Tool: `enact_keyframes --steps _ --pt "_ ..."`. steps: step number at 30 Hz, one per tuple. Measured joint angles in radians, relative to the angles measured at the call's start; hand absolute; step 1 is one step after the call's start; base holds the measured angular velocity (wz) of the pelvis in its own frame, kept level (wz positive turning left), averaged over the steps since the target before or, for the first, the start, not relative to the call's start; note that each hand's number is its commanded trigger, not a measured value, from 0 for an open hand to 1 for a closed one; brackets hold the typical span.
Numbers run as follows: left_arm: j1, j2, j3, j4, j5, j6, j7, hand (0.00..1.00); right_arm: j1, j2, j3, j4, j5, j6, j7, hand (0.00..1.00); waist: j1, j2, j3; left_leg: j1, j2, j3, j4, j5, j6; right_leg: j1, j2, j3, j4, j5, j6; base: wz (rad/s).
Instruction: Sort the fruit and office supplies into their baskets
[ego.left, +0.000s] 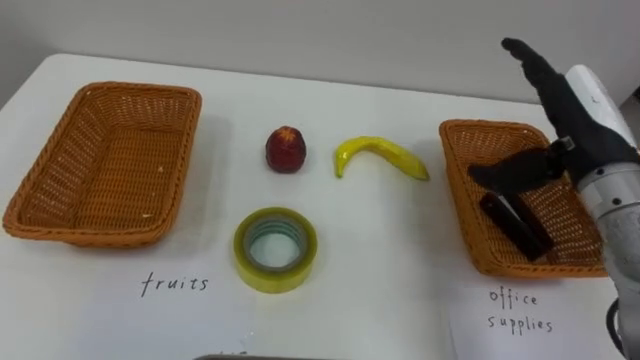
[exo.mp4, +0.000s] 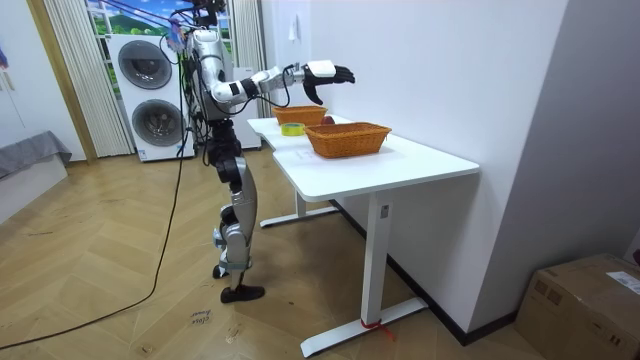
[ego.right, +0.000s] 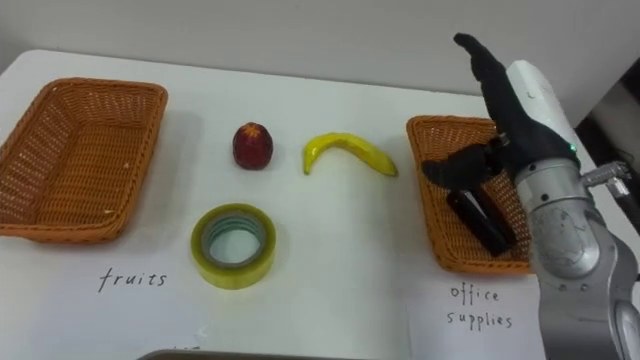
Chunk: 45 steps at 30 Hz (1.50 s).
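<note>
My right hand (ego.left: 575, 120) hovers open over the right wicker basket (ego.left: 455, 190), fingers straight and pointing away, thumb spread. Under it a black oblong office item (ego.left: 517, 227) lies inside that basket, apart from the hand. On the white table between the baskets lie a red apple (ego.left: 285, 149), a yellow banana (ego.left: 380, 153) and, nearer me, a roll of yellowish tape (ego.left: 276, 250). The left wicker basket (ego.left: 130, 90) holds nothing. In the room view I stand at the table's long side with the right hand (exo.mp4: 328, 72) raised above the table.
A handwritten paper label "fruits" (ego.left: 175, 284) sits before the left basket and "office supplies" (ego.left: 515, 310) before the right one. The table (exo.mp4: 400, 160) stands against a white wall. Washing machines (exo.mp4: 150, 85) stand behind me.
</note>
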Motion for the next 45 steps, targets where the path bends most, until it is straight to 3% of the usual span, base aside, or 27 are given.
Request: enact_keyframes --steps 19,22,29,37,45 --pt "-0.017 0.001 -0.028 0.003 0.001 0.013 0.009 0.0 -0.013 0.01 0.081 -0.044 0.099 0.006 0.053 0.0 0.052 0.01 0.0043 -0.001 0.0 -0.002 -0.004 0.0 0.0 -0.004 0.002 0.012 -0.002 0.0 0.0 0.0" --pt "-0.018 0.001 -0.05 0.001 0.0 0.02 0.029 0.0 -0.037 0.035 0.124 -0.044 0.099 0.01 0.05 0.0 0.052 0.015 0.0038 -0.002 0.0 -0.004 -0.003 0.0 0.0 -0.003 0.003 0.012 -0.002 0.0 0.0 0.0" --pt "-0.021 -0.001 -0.085 0.015 0.001 0.031 0.038 0.0 -0.056 0.046 0.196 -0.043 0.08 0.019 0.054 0.0 0.073 0.036 0.0063 -0.003 0.0 -0.013 -0.002 0.0 0.0 0.001 -0.001 -0.003 -0.002 0.0 0.0 0.03" --pt "-0.006 -0.007 -0.085 0.005 0.005 0.069 0.035 0.0 -0.055 0.066 0.243 -0.017 0.035 0.042 0.084 0.0 0.078 0.04 0.0087 -0.01 0.0 -0.025 0.003 0.0 0.0 -0.002 -0.003 -0.014 -0.002 0.0 0.0 0.03" --pt "0.001 -0.007 -0.084 -0.047 0.008 0.071 0.02 0.0 -0.055 0.091 0.243 0.008 0.028 0.048 0.097 0.0 0.094 0.041 0.0076 -0.019 -0.001 -0.042 0.006 0.0 0.0 -0.001 -0.005 -0.038 -0.003 0.0 0.001 0.06"
